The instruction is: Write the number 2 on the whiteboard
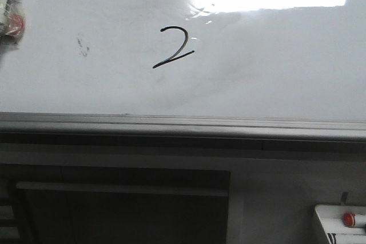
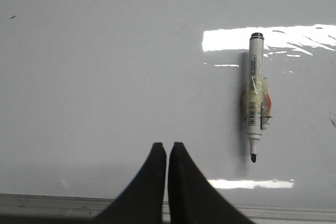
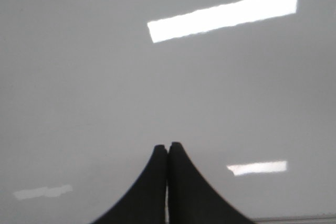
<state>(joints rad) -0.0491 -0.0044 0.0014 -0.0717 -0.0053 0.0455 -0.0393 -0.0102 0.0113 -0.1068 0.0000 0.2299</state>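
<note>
The whiteboard [image 1: 274, 78] is glossy and smooth, mirroring bright lights, with a brushed grey metal edge rail [image 1: 183, 123]. The marker [image 2: 255, 95] has a smooth white plastic barrel wrapped in shiny tape.

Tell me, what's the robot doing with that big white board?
It was meant to write a 2, and a black number 2 is already on the whiteboard. Right now nothing is being held. The marker lies uncapped on the board, apart from the left gripper, whose fingers are pressed together and empty. The right gripper is closed and empty too, with only bare board in front of it. So the writing looks finished.
</note>
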